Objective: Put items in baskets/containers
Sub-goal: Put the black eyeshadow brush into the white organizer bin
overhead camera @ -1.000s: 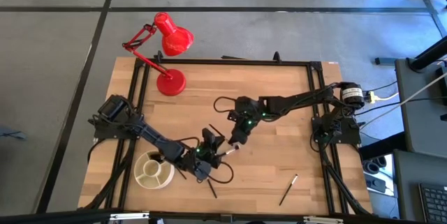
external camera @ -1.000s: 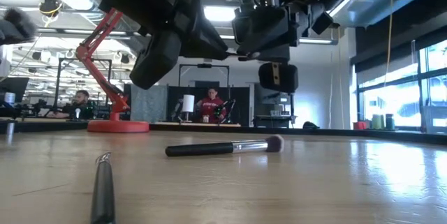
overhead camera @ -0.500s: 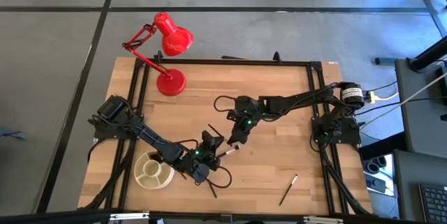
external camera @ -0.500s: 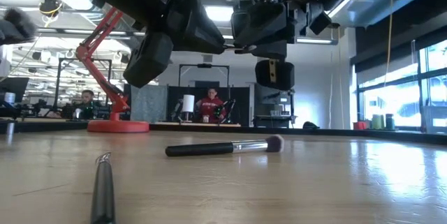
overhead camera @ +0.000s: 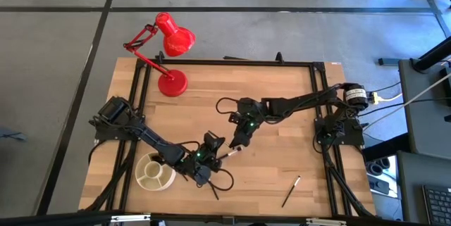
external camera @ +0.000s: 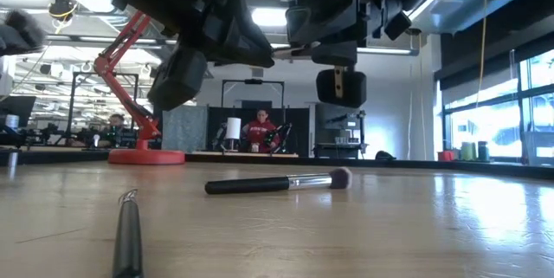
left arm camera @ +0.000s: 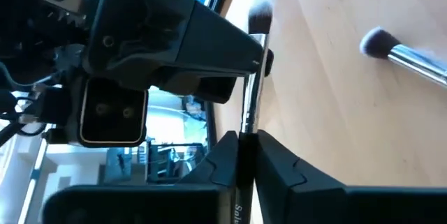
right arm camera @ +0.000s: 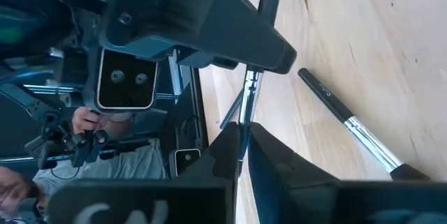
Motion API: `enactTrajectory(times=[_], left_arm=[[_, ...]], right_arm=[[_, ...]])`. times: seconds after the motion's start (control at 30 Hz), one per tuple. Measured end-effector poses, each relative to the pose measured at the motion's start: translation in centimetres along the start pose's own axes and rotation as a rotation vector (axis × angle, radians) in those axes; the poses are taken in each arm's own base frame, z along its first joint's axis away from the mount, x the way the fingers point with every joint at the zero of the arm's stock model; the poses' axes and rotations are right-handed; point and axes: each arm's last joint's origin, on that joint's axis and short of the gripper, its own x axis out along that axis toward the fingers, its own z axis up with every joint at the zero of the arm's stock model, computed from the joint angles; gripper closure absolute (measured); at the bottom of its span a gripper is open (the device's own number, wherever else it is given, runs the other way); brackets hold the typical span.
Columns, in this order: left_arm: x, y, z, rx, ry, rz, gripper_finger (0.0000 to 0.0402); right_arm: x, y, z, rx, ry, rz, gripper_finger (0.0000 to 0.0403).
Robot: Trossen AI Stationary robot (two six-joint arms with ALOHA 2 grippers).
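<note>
Silver ferrule and dark handle mark the brush (left arm camera: 249, 105) I have between both arms above the middle of the bench (overhead camera: 282, 92): it is thin, with a small dark bristle tuft at the far end. My left tool (overhead camera: 202, 161) is clamped on its handle, and in the left wrist view the fingers (left arm camera: 279, 168) close tight around the shaft. My right tool (overhead camera: 238, 140) meets the same brush from the other side; its wrist view shows the fingers pressed on the thin shaft. A second brush (external camera: 277, 183), dark-handled with a rounded tuft, lies flat on the wood below them, and a third (overhead camera: 291, 191) rests well apart near the front right. The cream dish (overhead camera: 156, 172) with its dividers sits at the front left, just beside my left arm. Against half a second ago, the left tool has drawn slightly toward the dish, while the right tool has barely shifted and the loose brushes lie where they were. A red lamp (overhead camera: 171, 84) stands at the back left.
</note>
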Motion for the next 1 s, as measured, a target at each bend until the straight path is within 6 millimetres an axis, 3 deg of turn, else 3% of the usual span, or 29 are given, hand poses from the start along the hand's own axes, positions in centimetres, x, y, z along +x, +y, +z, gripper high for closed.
enactTrajectory(times=[0.13,0.23,0.37,0.53,0.7,0.87,1.0], left_arm=[[0.0,0.0,0.0,-0.023,-0.006,-0.004,0.0380],[-0.2,-0.1,0.1,-0.099,0.001,0.012,0.0372],[-1.0,0.4,0.3,-0.383,-0.020,0.022,0.0369],[-3.7,1.7,0.9,-0.680,-0.082,0.020,0.0372],[-7.7,3.9,0.7,-0.935,-0.128,0.105,0.0366],[-13.5,5.8,-0.4,-1.095,-0.212,0.156,0.0368],[-17.4,6.3,-2.0,-1.128,-0.301,0.084,0.0372]], right_arm=[[0.0,0.0,0.0,-0.029,-0.012,-0.012,0.0372],[-0.1,0.1,0.2,-0.158,-0.040,-0.032,0.0353],[-1.8,0.5,1.2,-0.304,-0.176,-0.142,0.0321],[-4.7,1.3,2.2,-0.470,-0.362,-0.331,0.0291],[-6.5,1.9,2.1,-0.603,-0.434,-0.488,0.0282],[-6.4,0.1,1.0,-0.593,-0.459,-0.587,0.0281],[-6.1,-1.8,-0.2,-0.546,-0.456,-0.589,0.0281]])
